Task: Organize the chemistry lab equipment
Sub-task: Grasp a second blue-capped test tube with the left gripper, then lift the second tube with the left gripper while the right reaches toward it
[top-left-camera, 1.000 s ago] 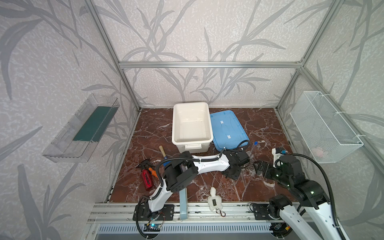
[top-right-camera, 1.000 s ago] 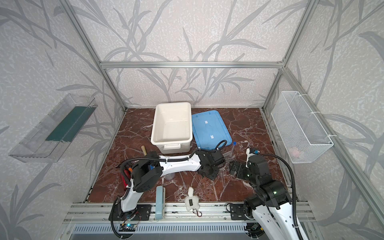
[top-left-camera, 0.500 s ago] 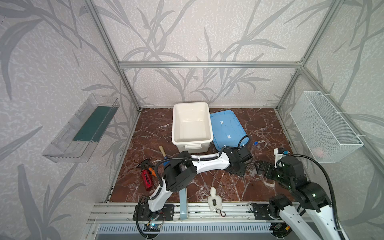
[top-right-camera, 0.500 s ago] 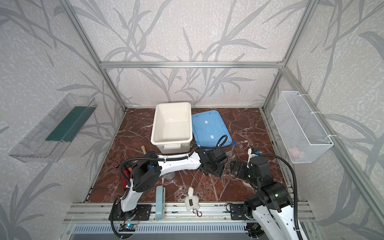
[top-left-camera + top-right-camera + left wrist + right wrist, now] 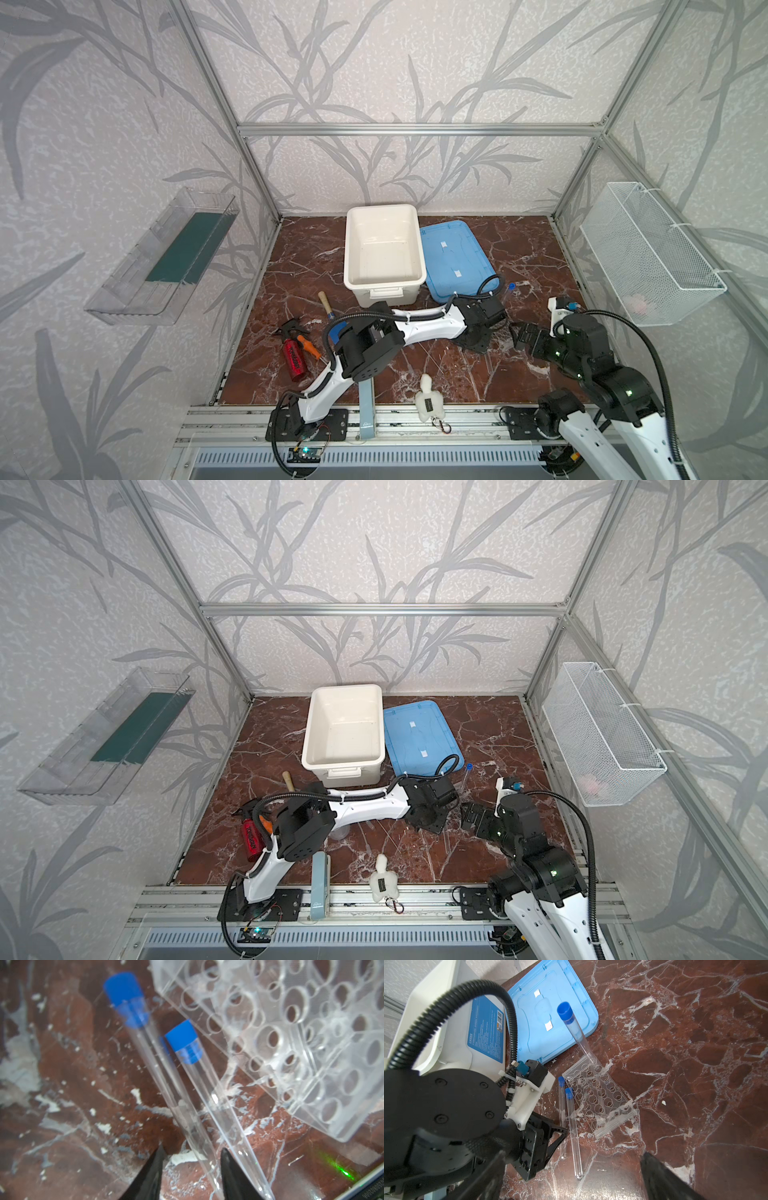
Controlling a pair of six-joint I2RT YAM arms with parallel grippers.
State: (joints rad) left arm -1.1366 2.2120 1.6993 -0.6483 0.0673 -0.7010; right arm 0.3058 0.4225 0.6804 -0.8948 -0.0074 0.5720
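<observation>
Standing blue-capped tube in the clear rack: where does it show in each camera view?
In a top view: standing tube just right of the blue lid's near right corner.
In a top view: tube likewise beside that lid.
Left wrist: not in it.
Right wrist: tube planted in the rack corner nearest the lid.
Shared landmark: the blue lid.

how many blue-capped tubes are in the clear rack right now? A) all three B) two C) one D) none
C: the right wrist view shows one blue-capped tube leaning out of a corner hole of the clear rack; the other two tubes lie on the marble table beside it.
</observation>
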